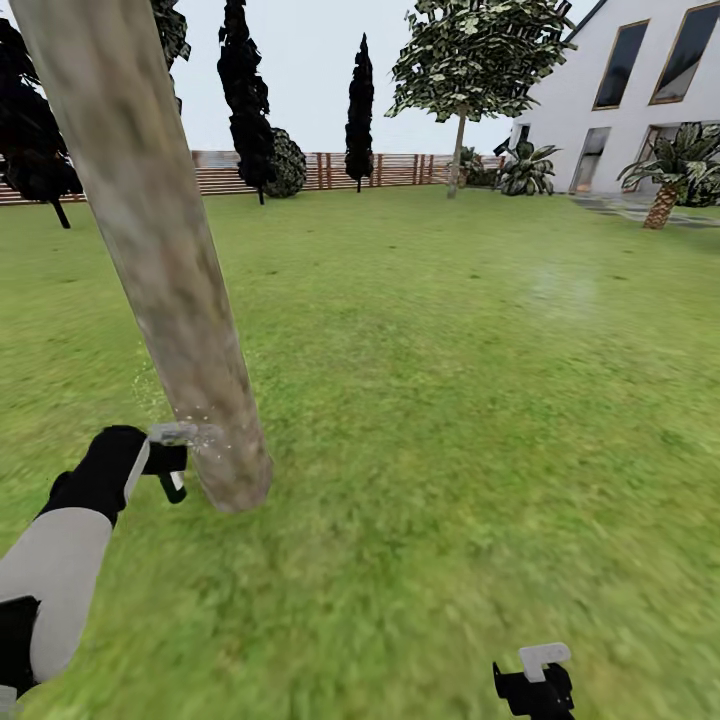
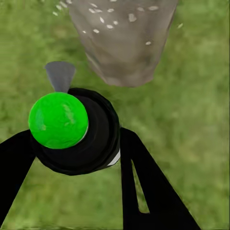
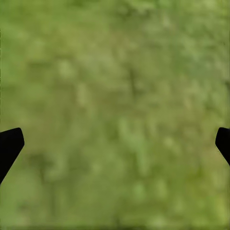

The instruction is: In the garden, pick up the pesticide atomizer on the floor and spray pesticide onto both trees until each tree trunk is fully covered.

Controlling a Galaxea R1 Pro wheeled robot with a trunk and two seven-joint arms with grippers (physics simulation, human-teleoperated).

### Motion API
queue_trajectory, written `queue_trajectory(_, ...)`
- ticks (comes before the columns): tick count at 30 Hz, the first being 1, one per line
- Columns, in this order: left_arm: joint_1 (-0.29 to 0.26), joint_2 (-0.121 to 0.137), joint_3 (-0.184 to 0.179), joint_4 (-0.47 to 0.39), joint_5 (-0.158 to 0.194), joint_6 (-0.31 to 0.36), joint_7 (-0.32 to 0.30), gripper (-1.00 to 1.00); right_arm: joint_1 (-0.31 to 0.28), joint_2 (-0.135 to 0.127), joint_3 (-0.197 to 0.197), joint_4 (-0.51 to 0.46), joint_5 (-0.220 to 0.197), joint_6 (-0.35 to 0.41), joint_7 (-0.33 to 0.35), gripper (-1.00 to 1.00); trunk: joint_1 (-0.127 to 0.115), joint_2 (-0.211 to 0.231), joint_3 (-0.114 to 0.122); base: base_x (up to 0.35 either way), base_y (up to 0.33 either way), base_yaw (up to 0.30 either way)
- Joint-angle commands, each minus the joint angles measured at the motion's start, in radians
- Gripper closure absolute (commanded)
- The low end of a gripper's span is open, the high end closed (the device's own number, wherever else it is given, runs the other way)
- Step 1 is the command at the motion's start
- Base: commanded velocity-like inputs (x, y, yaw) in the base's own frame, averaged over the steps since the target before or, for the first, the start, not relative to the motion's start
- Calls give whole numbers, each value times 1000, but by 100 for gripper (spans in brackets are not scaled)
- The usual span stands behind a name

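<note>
Your left gripper is clamped on the atomizer: in the left wrist view the two black fingers press against either side of its round black body. The sprayer is stubby and glossy, capped by a bright green dome, with a thin pale band low on its body and a small grey cone-shaped nozzle pointing toward the trunk. Pale flecks dot the bark there, and in the head view a faint scatter of specks hangs between the gripper and the trunk's base.

That trunk is a thick, smooth, round column, mottled pale grey-brown, leaning up and to the left from the lawn. The atomizer sits just beside its base, not touching it as far as you can see.

Your right gripper is spread wide with nothing between its jaws; only the black fingertips show at the two edges over blurred grass. In the head view it hangs low over the lawn, well apart from the trunk.

Far off stands the second tree, leafy-crowned on a thin pale trunk, near the slatted wooden fence. Dark narrow cypresses line that fence, and a white house stands at right with a short palm beside it.
</note>
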Motion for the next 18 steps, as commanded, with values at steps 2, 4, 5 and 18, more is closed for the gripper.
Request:
queue_trajectory(2,0,24,-2,-1,16,7,-54,100,0,1,0,0,0,0,0,-100,0,0,0,0,0,0)
queue_trajectory(4,1,29,-3,-2,11,10,-84,100,0,1,0,0,-1,0,0,-100,0,0,0,0,0,0)
queue_trajectory(5,-1,31,-3,-3,9,12,-85,100,0,1,0,0,-1,0,0,-100,0,0,0,0,0,0)
queue_trajectory(18,15,19,-8,-161,7,140,-81,100,0,-1,0,0,-1,0,0,-100,0,0,0,50,-172,82)
